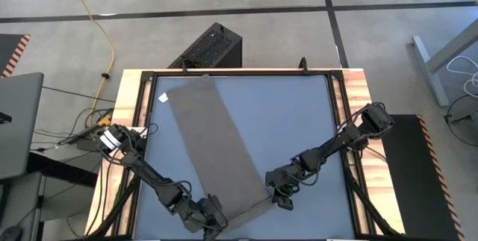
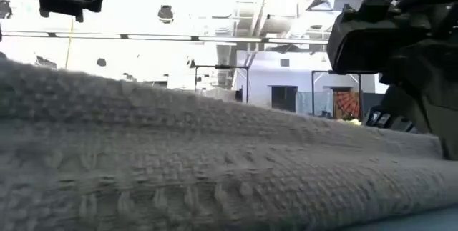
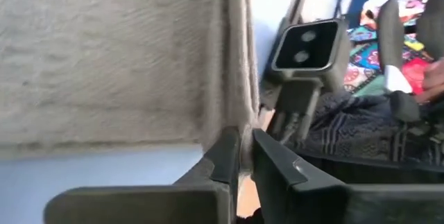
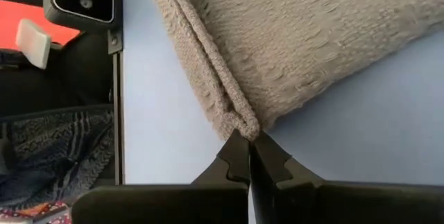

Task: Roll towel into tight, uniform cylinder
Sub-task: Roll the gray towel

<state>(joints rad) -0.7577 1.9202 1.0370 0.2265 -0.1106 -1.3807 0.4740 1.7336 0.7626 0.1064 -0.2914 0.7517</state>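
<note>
The towel [image 1: 216, 148] is a long taupe strip lying slantwise on the blue-grey table top [image 1: 299, 121], from the far left toward the near middle. A small white tag [image 1: 163, 98] shows at its far left corner. My left gripper [image 1: 214, 222] is at the towel's near left corner, shut on it. My right gripper [image 1: 281, 196] is at the near right corner, also shut on the cloth. In the low view the towel [image 2: 215, 166] fills the foreground. My left gripper pinches the towel's near left corner [image 3: 236, 125] between its two fingers, at the thick hemmed edge. The fingers slant down toward it. The rest of the cloth lies flat on the table beyond. My right gripper pinches the towel's near right corner [image 4: 243, 128] between its two fingertips, where the edge is doubled over into two layers. The fingers slant down from the table's right near side. The near edge [image 1: 250, 210] runs as a band between both grippers.
A wooden frame [image 1: 123, 144] borders the table. A black box [image 1: 213, 47] stands on the floor past the far edge. A small camera [image 3: 305, 44] sits at the near edge, with a person's patterned clothing [image 3: 361, 130] behind it. Bare table lies right of the towel.
</note>
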